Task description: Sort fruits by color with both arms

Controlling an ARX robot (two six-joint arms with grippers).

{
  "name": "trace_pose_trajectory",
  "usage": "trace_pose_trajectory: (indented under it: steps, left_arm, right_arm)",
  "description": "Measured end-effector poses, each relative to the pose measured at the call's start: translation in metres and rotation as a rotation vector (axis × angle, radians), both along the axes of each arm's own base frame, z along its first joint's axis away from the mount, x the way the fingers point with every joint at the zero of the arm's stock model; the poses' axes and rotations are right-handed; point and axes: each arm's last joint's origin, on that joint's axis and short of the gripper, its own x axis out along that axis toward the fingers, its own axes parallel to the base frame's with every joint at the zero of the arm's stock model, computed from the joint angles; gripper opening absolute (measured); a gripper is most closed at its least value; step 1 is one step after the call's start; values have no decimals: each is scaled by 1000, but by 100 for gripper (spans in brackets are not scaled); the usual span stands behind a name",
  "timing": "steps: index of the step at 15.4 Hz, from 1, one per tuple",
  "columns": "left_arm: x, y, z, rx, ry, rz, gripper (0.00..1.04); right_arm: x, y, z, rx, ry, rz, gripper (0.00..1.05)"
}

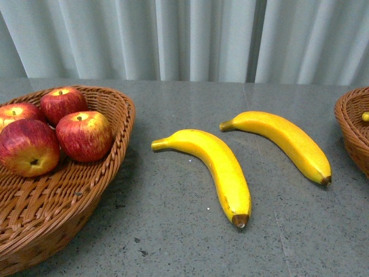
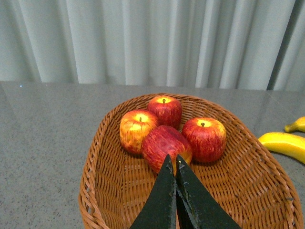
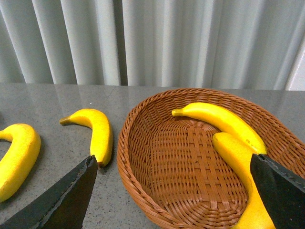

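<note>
Black left gripper (image 2: 172, 161) hangs pinched together over basketed apples (image 2: 164, 143); right gripper (image 3: 171, 164) spreads wide above bananas (image 3: 224, 119) in a wicker basket (image 3: 123, 148).

Robotics test bench, not a home kitchen: a grey speckled tabletop (image 1: 173, 231) backs onto a pale pleated curtain (image 1: 190, 34) that screens the whole background. Glossy apples (image 1: 85, 135) sit in the left wicker basket (image 1: 115, 109) and bananas (image 1: 222, 167) lie near the right wicker basket (image 1: 351, 138), staged like props.
</note>
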Motion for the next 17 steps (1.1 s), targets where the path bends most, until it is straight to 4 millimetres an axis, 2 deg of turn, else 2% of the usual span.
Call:
trace_pose_trajectory:
  steps: [2, 4, 6, 12, 13, 17]
  left_arm:
    - [-9, 0, -5, 0, -15, 0, 1]
    - [-9, 0, -5, 0, -19, 0, 1]
    - [-9, 0, -14, -1, -8, 3, 1]
    - [-9, 0, -13, 0, -19, 0, 1]
    - [-9, 0, -13, 0, -19, 0, 5]
    - [-9, 0, -12, 0, -19, 0, 54]
  right_arm:
    - [0, 0, 0, 0, 0, 0, 98]
    - [0, 0, 0, 0, 0, 0, 98]
    - [0, 0, 0, 0, 1, 0, 98]
    - [0, 0, 0, 0, 0, 0, 98]
    - [0, 0, 0, 0, 0, 0, 98]
    - [0, 0, 0, 0, 0, 0, 98]
